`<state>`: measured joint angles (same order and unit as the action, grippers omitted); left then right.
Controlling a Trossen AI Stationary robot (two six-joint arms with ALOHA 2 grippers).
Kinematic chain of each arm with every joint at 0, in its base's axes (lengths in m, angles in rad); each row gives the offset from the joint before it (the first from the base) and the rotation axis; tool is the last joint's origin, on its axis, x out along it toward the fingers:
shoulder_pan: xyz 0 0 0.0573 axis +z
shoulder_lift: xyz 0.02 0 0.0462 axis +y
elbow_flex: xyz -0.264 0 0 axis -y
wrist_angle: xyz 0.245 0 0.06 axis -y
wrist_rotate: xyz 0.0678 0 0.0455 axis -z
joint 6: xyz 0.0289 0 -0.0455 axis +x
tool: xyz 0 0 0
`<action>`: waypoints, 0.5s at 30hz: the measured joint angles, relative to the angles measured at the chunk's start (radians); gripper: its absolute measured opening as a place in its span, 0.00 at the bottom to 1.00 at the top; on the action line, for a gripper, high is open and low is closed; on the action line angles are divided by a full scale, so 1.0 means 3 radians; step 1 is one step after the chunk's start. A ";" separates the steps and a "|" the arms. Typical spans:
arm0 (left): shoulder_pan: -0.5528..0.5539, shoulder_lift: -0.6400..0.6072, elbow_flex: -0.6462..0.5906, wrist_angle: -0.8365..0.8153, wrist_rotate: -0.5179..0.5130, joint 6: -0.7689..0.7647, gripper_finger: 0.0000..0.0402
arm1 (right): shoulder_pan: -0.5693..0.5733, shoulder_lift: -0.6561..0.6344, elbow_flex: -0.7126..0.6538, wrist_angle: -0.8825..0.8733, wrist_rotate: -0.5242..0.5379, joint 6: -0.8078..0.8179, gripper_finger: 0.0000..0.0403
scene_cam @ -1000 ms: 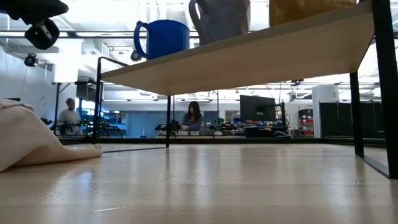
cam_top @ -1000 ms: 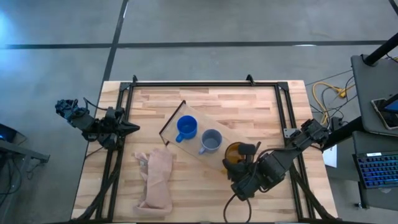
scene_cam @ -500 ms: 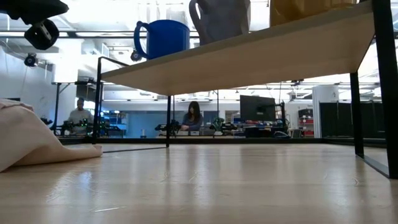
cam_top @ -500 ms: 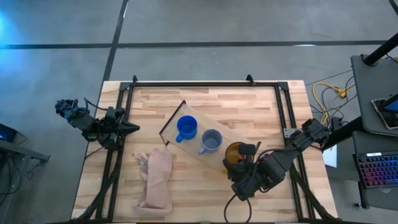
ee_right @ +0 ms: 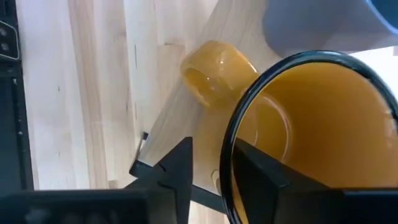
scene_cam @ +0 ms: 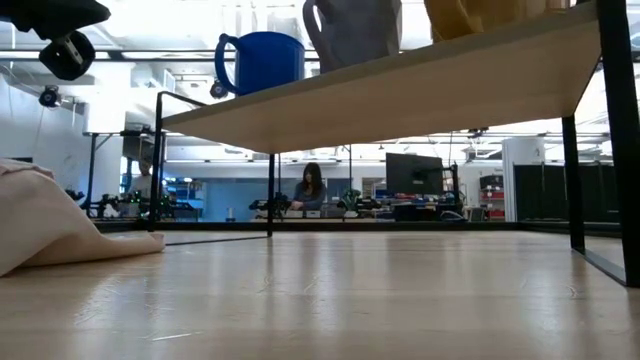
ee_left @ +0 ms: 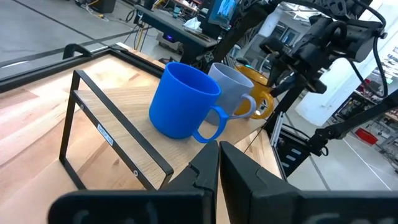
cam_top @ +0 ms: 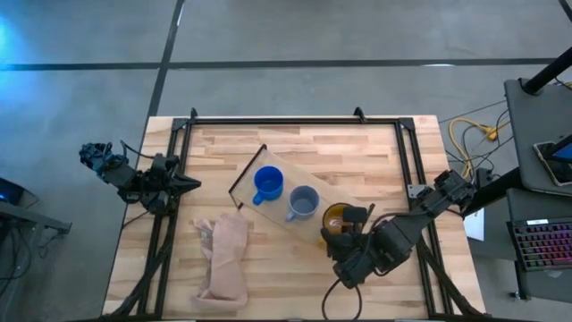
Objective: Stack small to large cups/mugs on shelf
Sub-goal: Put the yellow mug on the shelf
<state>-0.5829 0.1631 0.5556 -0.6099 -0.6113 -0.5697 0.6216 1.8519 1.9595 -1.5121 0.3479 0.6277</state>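
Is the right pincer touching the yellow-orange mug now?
Touching. The right wrist view shows the right pincer with its fingers on both sides of the yellow-orange mug rim, against the wall.

The blue mug (cam_top: 267,183), grey-blue mug (cam_top: 303,203) and yellow mug (cam_top: 337,219) crowd the shelf (cam_top: 248,173) in a row, leaving bare board at its blue-mug end and along its long edges, while a cloth (cam_top: 225,255) lies beside it.
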 joint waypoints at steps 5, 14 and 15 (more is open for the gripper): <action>-0.0001 0.0000 0.0000 -0.0001 0.0000 0.0000 0.00 | 0.0000 0.0000 0.0052 -0.0092 0.0078 0.0037 0.29; -0.0001 0.0000 0.0000 -0.0002 0.0001 0.0000 0.00 | 0.0000 -0.0086 0.0052 -0.0176 0.0095 0.0220 0.29; 0.0000 0.0000 0.0000 -0.0002 0.0001 0.0000 0.00 | 0.0000 -0.0106 0.0052 -0.0167 0.0095 0.0252 0.28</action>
<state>-0.5828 0.1631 0.5556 -0.6106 -0.6109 -0.5696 0.6216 1.8201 1.9751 -1.5623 0.3763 0.7034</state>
